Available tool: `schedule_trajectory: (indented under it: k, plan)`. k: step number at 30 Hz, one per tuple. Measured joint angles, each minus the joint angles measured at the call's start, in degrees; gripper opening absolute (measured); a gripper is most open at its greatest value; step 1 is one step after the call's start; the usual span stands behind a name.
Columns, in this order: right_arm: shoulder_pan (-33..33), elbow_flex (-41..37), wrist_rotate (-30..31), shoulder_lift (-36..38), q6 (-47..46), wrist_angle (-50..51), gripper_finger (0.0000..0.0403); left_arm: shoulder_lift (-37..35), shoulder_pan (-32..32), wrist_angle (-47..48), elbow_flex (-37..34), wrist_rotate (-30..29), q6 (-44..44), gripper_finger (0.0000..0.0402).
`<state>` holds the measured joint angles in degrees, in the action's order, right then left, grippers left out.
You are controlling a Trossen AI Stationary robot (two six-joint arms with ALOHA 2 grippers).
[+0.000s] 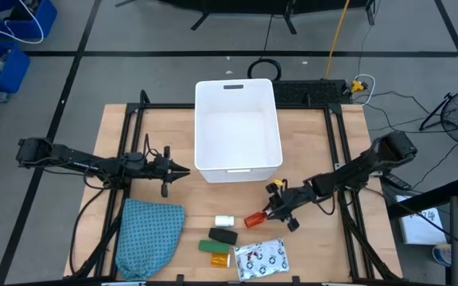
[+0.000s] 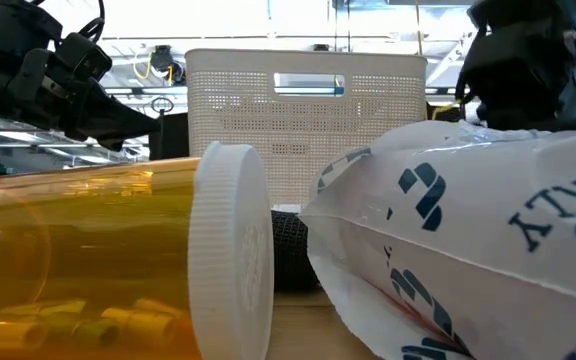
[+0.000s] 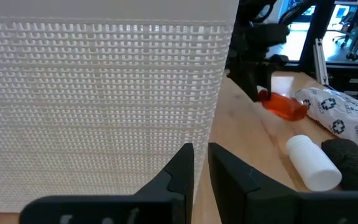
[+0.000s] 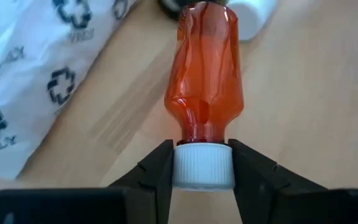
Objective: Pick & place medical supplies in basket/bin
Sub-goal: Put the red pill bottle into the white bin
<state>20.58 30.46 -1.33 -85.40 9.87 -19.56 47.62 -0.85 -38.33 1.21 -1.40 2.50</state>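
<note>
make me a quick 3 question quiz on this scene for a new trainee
1. True or false: the white bin already holds a supply.
2. What does the right gripper grip on the red bottle? A) body B) white cap C) nothing
3. Fill in: the left gripper, fingers nearly together, holds nothing and waits beside the ____.

Key: 1 false, the bin looks empty. 2 B, its fingers sit either side of the cap. 3 bin.
</note>
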Motion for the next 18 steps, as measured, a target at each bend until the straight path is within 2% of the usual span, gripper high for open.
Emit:
schedule_trajectory:
  k: [7,12,18]
  plan:
    - [0.05,0.43,-0.13,10.52,-0.21,0.75,0.0122,0.00,-0.01,0.00,0.00,0.04,0.22,0.0051]
    - [0.94,4.65,0.34,20.27,-2.02,6.53,0.0121,0.00,-0.01,0.13,0.00,0.04,0.31,0.0051]
    - [0.42,14.47,11.01,31.37,2.92,22.81,0.0123,0.00,0.01,0.27,0.00,0.04,0.97,0.0051]
